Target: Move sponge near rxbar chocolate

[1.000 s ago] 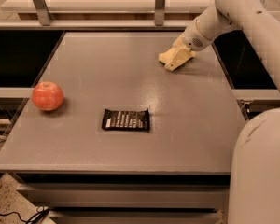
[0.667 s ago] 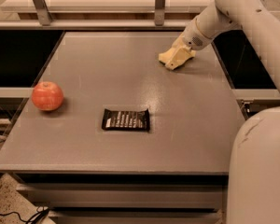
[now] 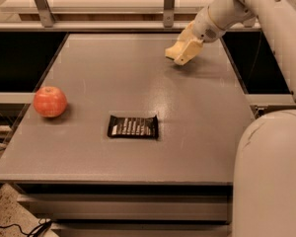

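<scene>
The pale yellow sponge (image 3: pixel 177 55) is at the far right of the grey table (image 3: pixel 128 78), held in my gripper (image 3: pixel 184 50) and raised slightly above the surface, with a shadow under it. The gripper comes down from the upper right and is shut on the sponge, its cream fingers partly covering it. The rxbar chocolate (image 3: pixel 132 127), a flat black wrapped bar with white lettering, lies flat near the middle front of the table, well below and left of the sponge.
A red apple (image 3: pixel 50 101) sits near the table's left edge. A shelf with metal posts (image 3: pixel 168 4) runs along the back. My white robot body (image 3: pixel 271 177) fills the lower right. Dark gaps flank the table on both sides.
The gripper and the sponge have moved slightly up and to the left, off the table surface. The bar and the apple have not moved.
</scene>
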Controlling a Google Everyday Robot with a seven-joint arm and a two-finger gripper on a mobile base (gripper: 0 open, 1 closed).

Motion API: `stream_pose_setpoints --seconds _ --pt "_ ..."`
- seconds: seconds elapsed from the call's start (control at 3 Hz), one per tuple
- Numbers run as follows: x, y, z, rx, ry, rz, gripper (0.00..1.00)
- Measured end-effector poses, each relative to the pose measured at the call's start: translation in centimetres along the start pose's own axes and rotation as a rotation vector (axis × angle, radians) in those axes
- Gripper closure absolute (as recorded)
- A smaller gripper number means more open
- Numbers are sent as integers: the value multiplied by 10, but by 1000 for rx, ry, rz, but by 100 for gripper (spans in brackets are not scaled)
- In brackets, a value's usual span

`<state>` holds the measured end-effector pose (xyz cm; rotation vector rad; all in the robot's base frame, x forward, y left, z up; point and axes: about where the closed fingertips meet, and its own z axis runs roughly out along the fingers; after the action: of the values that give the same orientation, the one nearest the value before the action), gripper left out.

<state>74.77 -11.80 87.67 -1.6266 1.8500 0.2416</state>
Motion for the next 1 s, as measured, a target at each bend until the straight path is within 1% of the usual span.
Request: stream_pose_setpoints --seconds 0.33,0.67,1.0 --pt "-23 6 -19 -29 -45 -108 100" --pt "-38 28 -33 -112 -111 -220 100" --pt "-38 32 -29 -134 -113 -235 100"
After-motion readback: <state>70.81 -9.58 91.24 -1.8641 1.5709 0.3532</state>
